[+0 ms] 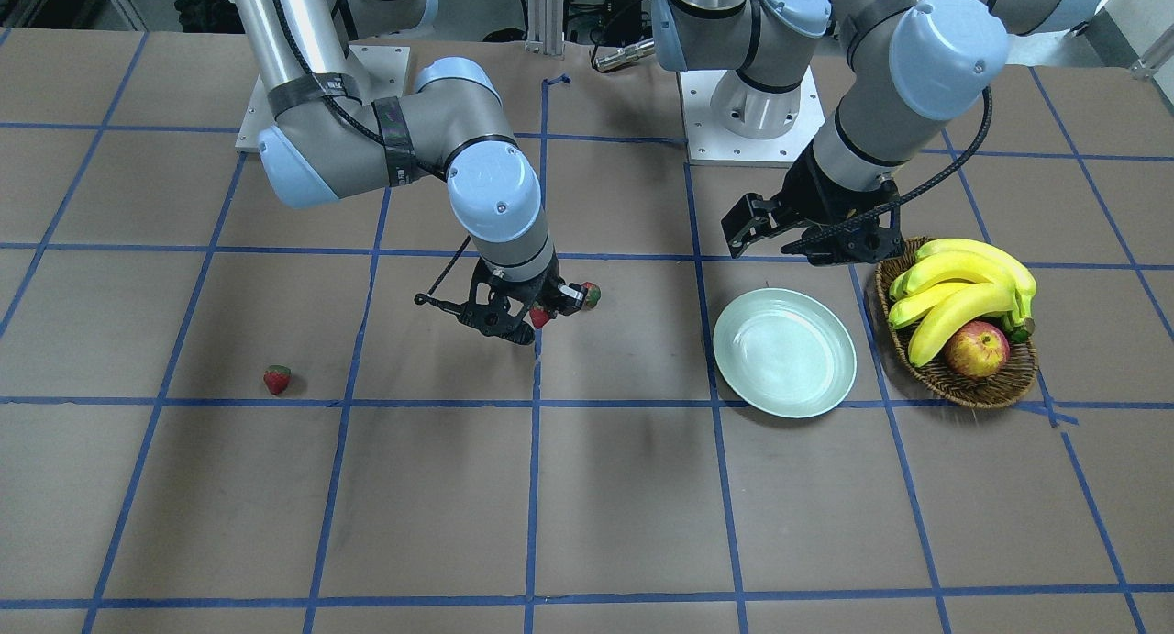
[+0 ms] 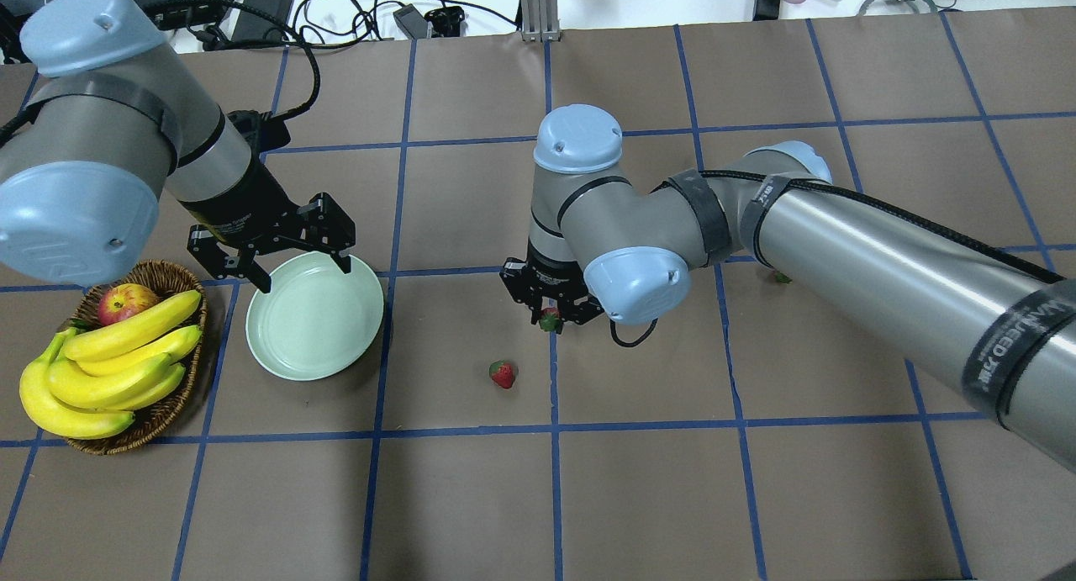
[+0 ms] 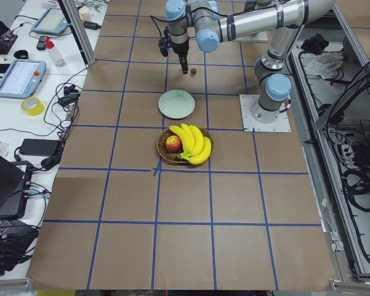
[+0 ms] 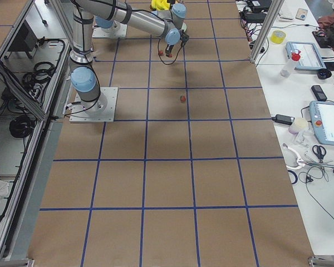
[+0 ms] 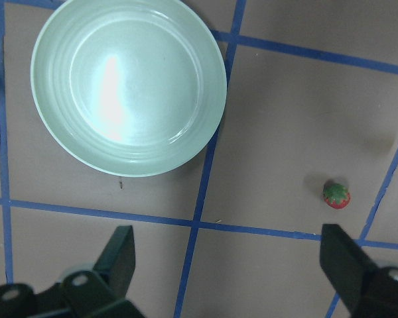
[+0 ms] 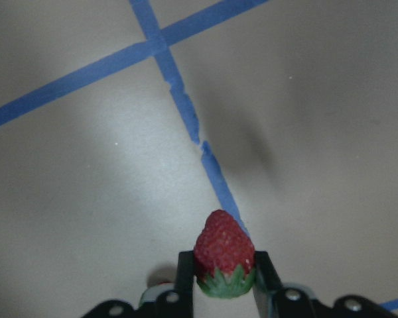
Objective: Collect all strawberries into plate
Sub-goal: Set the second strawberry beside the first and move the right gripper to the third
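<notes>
The fingers [image 6: 184,281] of the right gripper [image 6: 223,268] are clamped on a strawberry [image 6: 224,248], one on each side near its green cap, with the red tip pointing out. It is held just above the brown table [image 2: 639,480], over a blue tape line [image 6: 186,112]. A second strawberry [image 2: 502,373] lies on the table near that gripper, on the side toward the plate [image 2: 277,358]. A third strawberry [image 1: 277,379] lies well apart on the robot's right side.

The left gripper [image 2: 303,270] hangs with its fingers [image 5: 119,255] spread wide and nothing between them, over the plate's far rim. The plate's pale green inside shows bare and glossy from rim to rim; all three strawberries are outside it. Just beside the plate, on the robot's left, a wicker basket [image 2: 155,417] holds a bunch of bananas [image 2: 109,362] and an apple [image 2: 126,302].
</notes>
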Robot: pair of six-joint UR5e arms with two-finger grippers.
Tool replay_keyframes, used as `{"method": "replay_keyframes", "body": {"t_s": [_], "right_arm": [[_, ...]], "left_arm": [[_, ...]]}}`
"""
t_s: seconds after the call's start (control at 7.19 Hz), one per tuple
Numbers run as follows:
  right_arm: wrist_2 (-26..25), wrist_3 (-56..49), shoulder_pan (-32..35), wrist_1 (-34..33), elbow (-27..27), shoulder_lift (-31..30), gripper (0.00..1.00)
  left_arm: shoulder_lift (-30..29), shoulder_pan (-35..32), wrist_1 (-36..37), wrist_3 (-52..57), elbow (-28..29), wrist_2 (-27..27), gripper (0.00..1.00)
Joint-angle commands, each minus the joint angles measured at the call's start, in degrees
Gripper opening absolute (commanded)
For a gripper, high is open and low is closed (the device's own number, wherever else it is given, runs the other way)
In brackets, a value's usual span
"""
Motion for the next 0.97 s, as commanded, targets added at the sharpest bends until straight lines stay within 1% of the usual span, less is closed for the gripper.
{"method": "replay_keyframes", "body": {"t_s": [0.0,0.28,0.42,0.56,0.7,0.83], "right_arm": [[5.7,0.1,0.1,-4.2,-0.3,3.2,0.00],[7.6,0.0,0.1,-5.2,-0.4,4.2,0.00],[7.5,-0.2,0.1,-5.4,-0.4,4.3,0.41],[7.2,-0.2,0.1,-5.4,-0.4,4.2,0.66],[6.8,-0.2,0.1,-5.4,-0.8,4.1,0.83],[6.5,0.2,0.0,-5.4,-1.9,3.2,0.89]], "left_arm": [[-0.7,0.0,0.2,0.1,-1.2,0.0,1.00],[-1.0,-0.1,2.1,0.0,-2.0,0.0,1.00],[-1.0,-0.4,2.2,0.0,-2.0,0.0,1.00],[-1.0,-0.6,2.4,-0.2,-2.0,0.1,1.00],[-1.0,-0.6,2.4,-0.4,-2.0,0.0,1.00],[-1.0,-0.8,2.4,-0.9,-2.1,0.0,1.00]]}}
